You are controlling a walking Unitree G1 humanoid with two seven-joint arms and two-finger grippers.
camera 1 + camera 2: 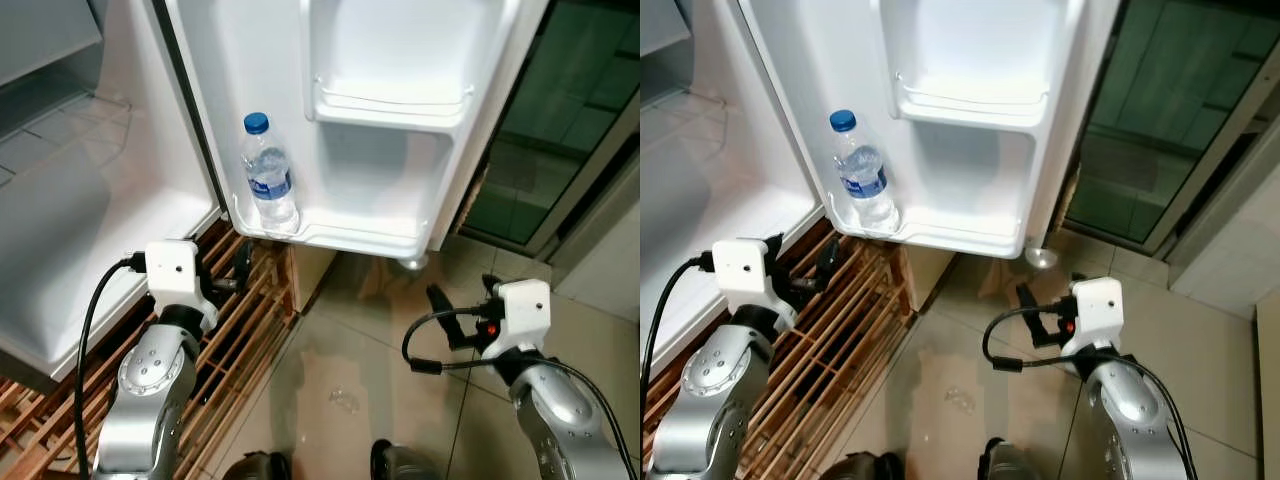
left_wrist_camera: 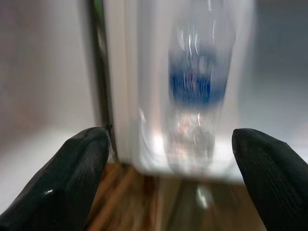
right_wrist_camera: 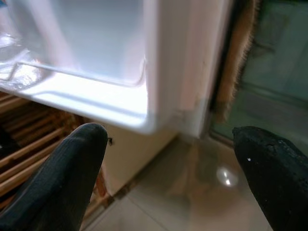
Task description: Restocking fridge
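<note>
We see the water bottle (image 1: 268, 175) with a blue cap standing upright in the lowest shelf of the open fridge door (image 1: 400, 120), at the end of the shelf nearest the hinge. The rest of this shelf (image 1: 370, 235) and the shelf above it look free.

Our left gripper (image 2: 173, 178) is low in front of the bottle, apart from it, its fingers spread wide and holding nothing. Our right gripper (image 3: 168, 178) is also spread and empty, below the outer corner of the door, over the tiled floor (image 1: 340, 380).

We judge these risks: if the left arm rises forward, a finger may strike the bottle and tip it, because the shelf rail is low. The right gripper may knock the door's lower edge. The wooden slat rack (image 1: 240, 320) under the left arm could catch a finger.

The bottle has a blue label, but its writing is too small and blurred to read.
</note>
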